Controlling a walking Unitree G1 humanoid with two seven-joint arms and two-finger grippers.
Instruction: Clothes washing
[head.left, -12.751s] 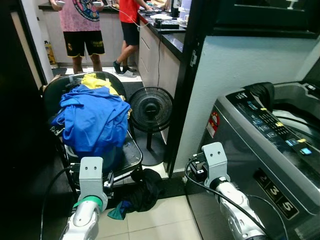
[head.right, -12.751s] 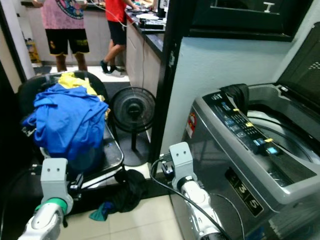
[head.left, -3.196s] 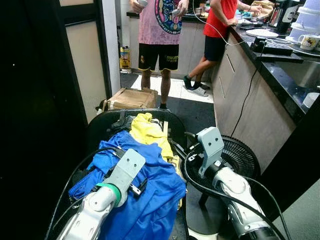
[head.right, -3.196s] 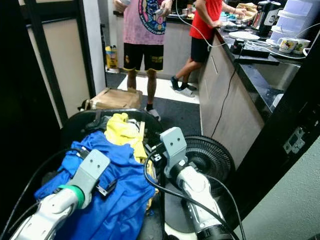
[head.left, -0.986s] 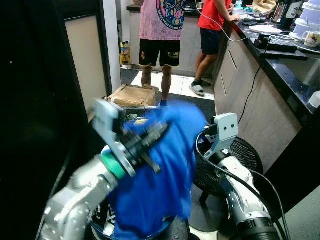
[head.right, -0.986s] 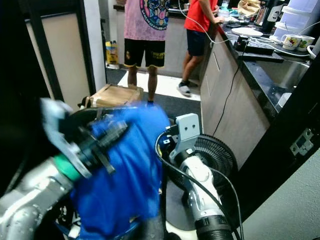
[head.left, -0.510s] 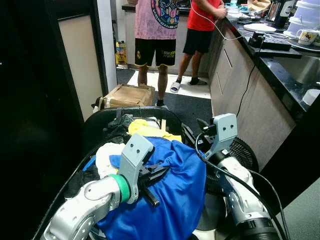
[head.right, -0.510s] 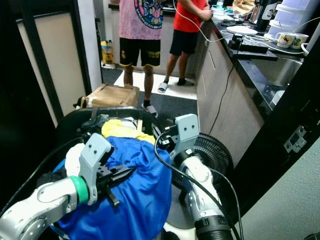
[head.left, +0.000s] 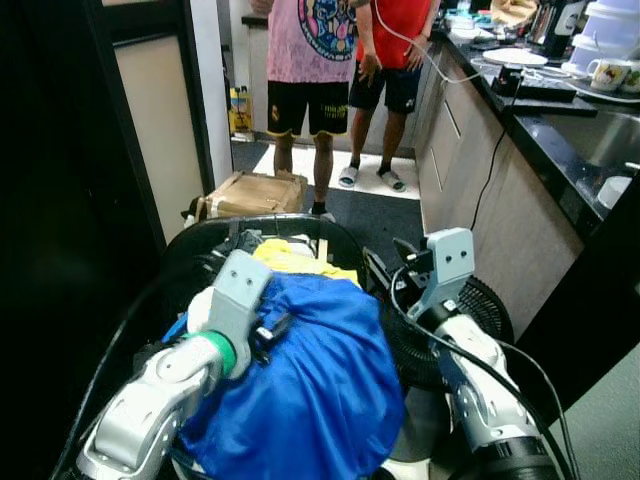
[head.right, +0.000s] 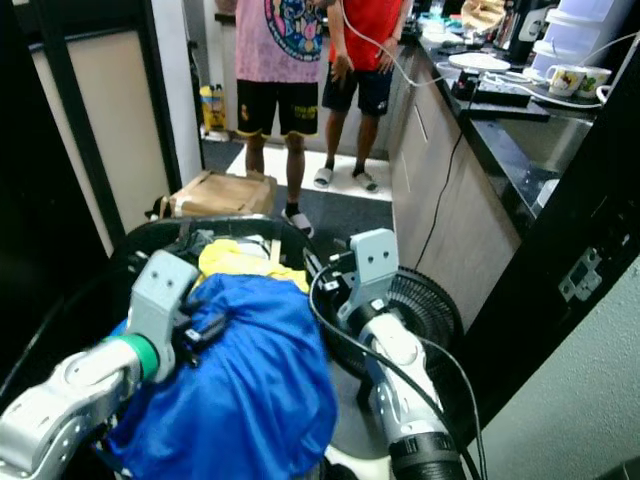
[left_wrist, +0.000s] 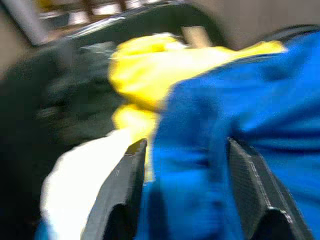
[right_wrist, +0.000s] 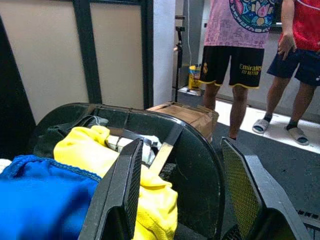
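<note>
A blue garment (head.left: 310, 390) lies heaped over a pile of laundry in a tub on a black chair (head.left: 185, 262). Behind it show a yellow garment (head.left: 296, 264) and a bit of white cloth (head.left: 199, 306). My left gripper (head.left: 270, 330) rests on the near-left top of the blue garment. In the left wrist view the left gripper (left_wrist: 186, 145) is open, its fingers spread over blue cloth (left_wrist: 250, 110). My right gripper (right_wrist: 182, 145) is open and holds nothing. It hangs at the chair's right edge, beside the blue heap, pointing past the yellow garment (right_wrist: 95, 150).
A black floor fan (head.left: 478, 322) stands right of the chair, behind my right arm. A cardboard box (head.left: 256, 192) sits on the floor beyond the chair. Two people (head.left: 318, 60) stand at the back by the dark counter (head.left: 560, 110). A dark door frame (head.left: 60, 200) closes the left.
A second ago my left gripper held the blue garment up in the air. It has since come down, and the garment now lies bunched on the pile.
</note>
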